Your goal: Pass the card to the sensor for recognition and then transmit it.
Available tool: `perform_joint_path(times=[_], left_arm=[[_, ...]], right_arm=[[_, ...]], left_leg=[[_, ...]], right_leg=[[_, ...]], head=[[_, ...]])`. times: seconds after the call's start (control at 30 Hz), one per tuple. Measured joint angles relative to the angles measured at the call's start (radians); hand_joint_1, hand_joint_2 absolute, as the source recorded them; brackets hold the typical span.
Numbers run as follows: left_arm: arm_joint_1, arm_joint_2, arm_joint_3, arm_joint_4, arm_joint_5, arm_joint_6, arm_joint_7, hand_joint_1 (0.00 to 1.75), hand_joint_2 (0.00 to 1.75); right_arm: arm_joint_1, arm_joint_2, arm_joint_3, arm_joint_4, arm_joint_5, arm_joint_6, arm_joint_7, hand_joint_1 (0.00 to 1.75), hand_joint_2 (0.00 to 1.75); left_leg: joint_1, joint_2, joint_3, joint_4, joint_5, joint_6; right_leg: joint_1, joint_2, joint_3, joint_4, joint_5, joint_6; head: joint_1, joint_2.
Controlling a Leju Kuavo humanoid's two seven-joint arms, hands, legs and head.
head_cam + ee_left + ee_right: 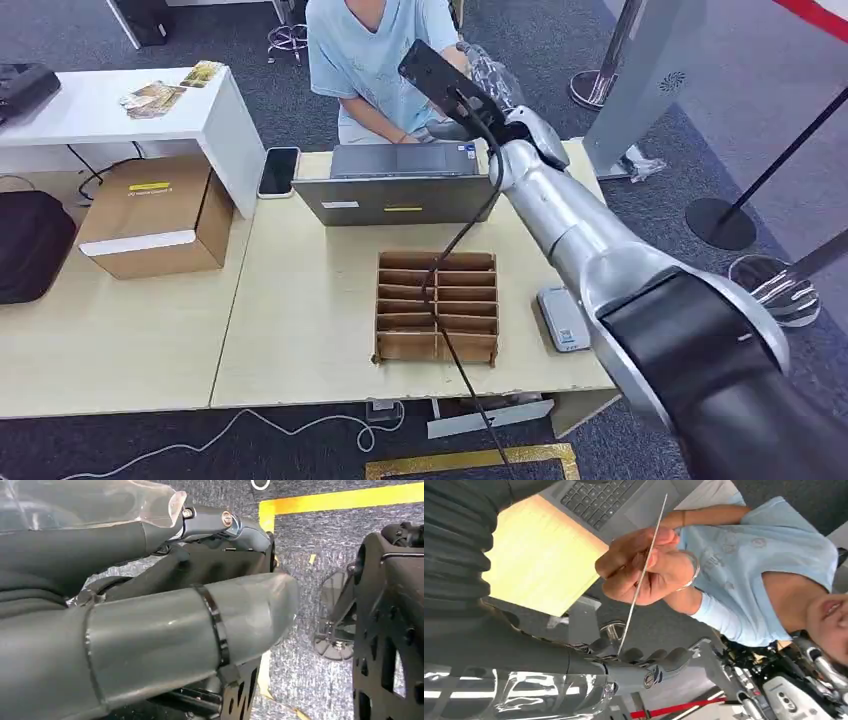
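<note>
The card [642, 575] is seen edge-on in the right wrist view, one end pinched against the fingers of the right hand [634, 667], the other end already grasped by a person's hand [644, 565]. From the head view the same card [432, 70] is held up over the laptop [400, 185], beyond the far edge of the table [300, 330] — well apart from the card reader [562, 318] lying beside the cardboard divider tray [437, 306].

The step in hand is judged to be the handover. It would be done well if the pinch were kept steady until the person's pull is felt, then eased without jerking, the arm held still so the thin card is not bent or dropped onto the keyboard.

The left hand [150, 630] is seen hanging over the floor with nothing gripped; how far its fingers are spread cannot be told.
</note>
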Motion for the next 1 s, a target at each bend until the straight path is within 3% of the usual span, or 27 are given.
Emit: perform_joint_path(times=[0.53,0.67,0.83,1.0], left_arm=[[-0.001,0.0,0.0,0.0,-0.05,0.0,-0.056,0.0,0.0],[-0.002,0.0,0.0,0.0,-0.088,0.0,-0.077,0.0,0.0],[-0.003,0.001,-0.003,0.0,-0.135,0.0,-0.108,0.0,0.0],[-0.003,0.001,-0.003,0.0,-0.131,0.0,-0.115,0.0,0.0]], right_arm=[[0.095,-0.045,-0.047,-0.096,-0.107,-0.087,-0.296,0.0,1.75],[0.138,-0.052,-0.075,-0.152,-0.169,-0.123,-0.409,0.0,1.75],[0.252,-0.057,-0.134,-0.292,-0.328,-0.153,-0.572,0.0,1.75],[0.411,-0.081,-0.166,-0.5,-0.463,-0.14,-0.639,0.0,1.75]], left_leg=[[0.0,0.0,0.0,0.0,0.0,0.0],[0.0,0.0,0.0,0.0,0.0,0.0],[0.0,0.0,0.001,0.0,0.0,0.0],[0.0,0.0,0.0,0.0,0.0,0.0]], right_leg=[[0.0,0.001,0.0,0.0,0.0,0.0],[0.0,0.001,0.0,0.0,0.0,0.0],[0.0,0.001,0.0,0.0,0.0,0.0],[0.0,0.001,0.0,-0.001,0.0,0.0]], head=[[0.0,0.0],[0.0,0.0],[0.0,0.0],[0.0,0.0]])
